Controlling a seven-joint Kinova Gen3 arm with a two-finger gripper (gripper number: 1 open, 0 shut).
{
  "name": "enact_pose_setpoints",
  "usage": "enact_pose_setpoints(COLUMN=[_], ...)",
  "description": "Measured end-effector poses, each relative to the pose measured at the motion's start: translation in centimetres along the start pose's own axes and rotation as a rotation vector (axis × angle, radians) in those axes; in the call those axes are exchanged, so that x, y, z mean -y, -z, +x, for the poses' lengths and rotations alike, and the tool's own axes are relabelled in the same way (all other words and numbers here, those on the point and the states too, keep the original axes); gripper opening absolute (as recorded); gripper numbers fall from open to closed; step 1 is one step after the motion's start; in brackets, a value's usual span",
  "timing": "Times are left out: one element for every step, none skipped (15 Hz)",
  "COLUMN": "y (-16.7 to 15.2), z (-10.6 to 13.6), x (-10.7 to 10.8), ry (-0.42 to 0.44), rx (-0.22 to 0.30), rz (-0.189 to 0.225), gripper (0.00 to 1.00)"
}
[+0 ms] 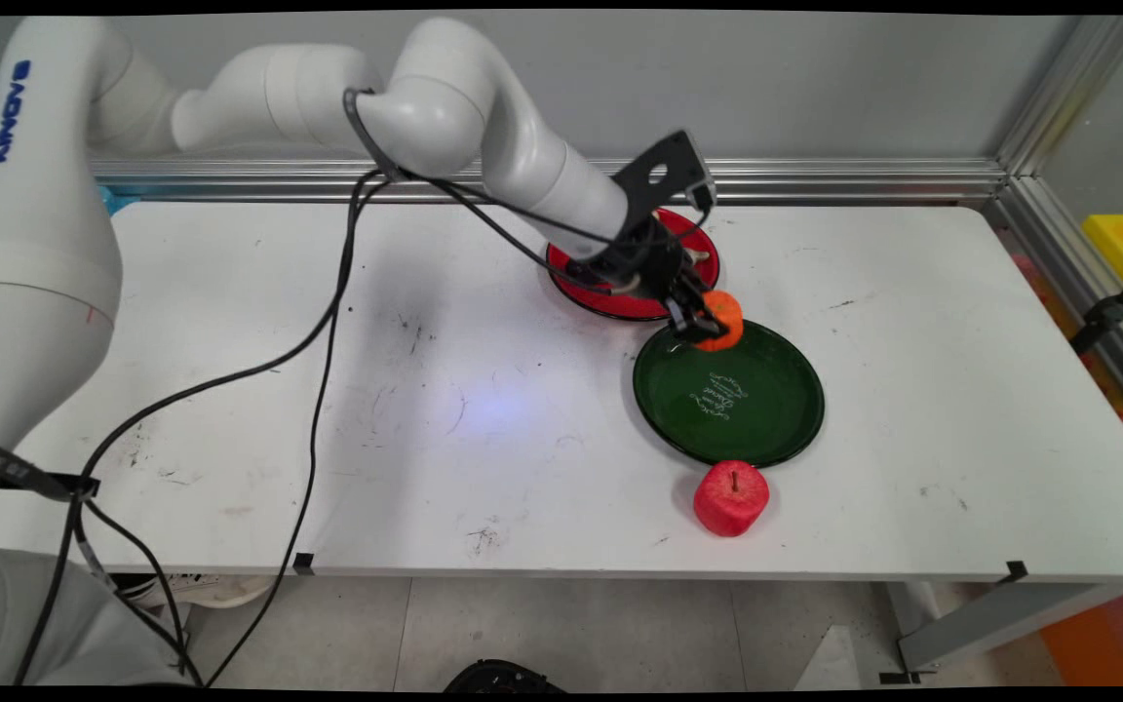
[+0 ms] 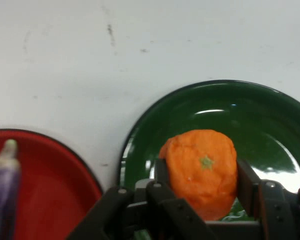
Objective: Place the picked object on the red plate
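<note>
The black two-finger gripper [image 1: 700, 322] has its jaws clamped on a round orange toy fruit with a small green stem mark [image 2: 202, 170], one finger on each side of it. The fruit sits over the far rim of a glossy dark green round plate with pale lettering [image 1: 766, 429]; it hangs clear above the plate.

A red round plate with a dark rim [image 1: 586, 288] lies just beside the green one, behind the gripper. A purple toy eggplant with a pale tip [image 2: 2, 190] rests on it. A red toy apple with a stem [image 1: 731, 498] stands on the white table [image 1: 230, 390] just beyond the green plate's near rim.

Risk: the fruit is held near the rim, not the centre. If released here, it is likely to roll off onto the table or toward the red plate. The rounded surface may also slip between the fingers [image 2: 247, 182] if the grip is light.
</note>
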Motion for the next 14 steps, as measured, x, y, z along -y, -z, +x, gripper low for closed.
enact_pose_setpoints(y=[0.4, 0.7, 1.0, 1.3, 1.6, 1.8, 1.9, 2.1, 2.3, 2.4, 2.5, 2.6, 2.7, 2.8], z=[0.0, 0.0, 0.0, -0.2, -0.3, -0.4, -0.5, -0.6, -0.8, -0.9, -1.0, -1.1, -1.2, -1.3], x=[0.6, 1.0, 1.5, 2.1, 2.6, 3.0, 3.3, 3.8, 4.2, 4.5, 4.8, 5.2, 5.5, 5.7], ry=[-0.002, -0.004, -0.007, -0.009, -0.01, -0.013, -0.014, -0.016, -0.018, -0.019, -0.021, -0.022, -0.024, -0.024], rx=[0.001, 0.003, 0.006, 0.009, 0.012, 0.015, 0.017, 0.02, 0.022, 0.023, 0.024, 0.026, 0.027, 0.028], rz=[0.006, 0.01, 0.015, 0.021, 0.026, 0.031, 0.035, 0.041, 0.046, 0.05, 0.054, 0.058, 0.063, 0.065], gripper=[0.0, 0.0, 0.0, 0.0, 0.0, 0.0, 0.0, 0.0, 0.0, 0.0, 0.0, 0.0, 0.0, 0.0])
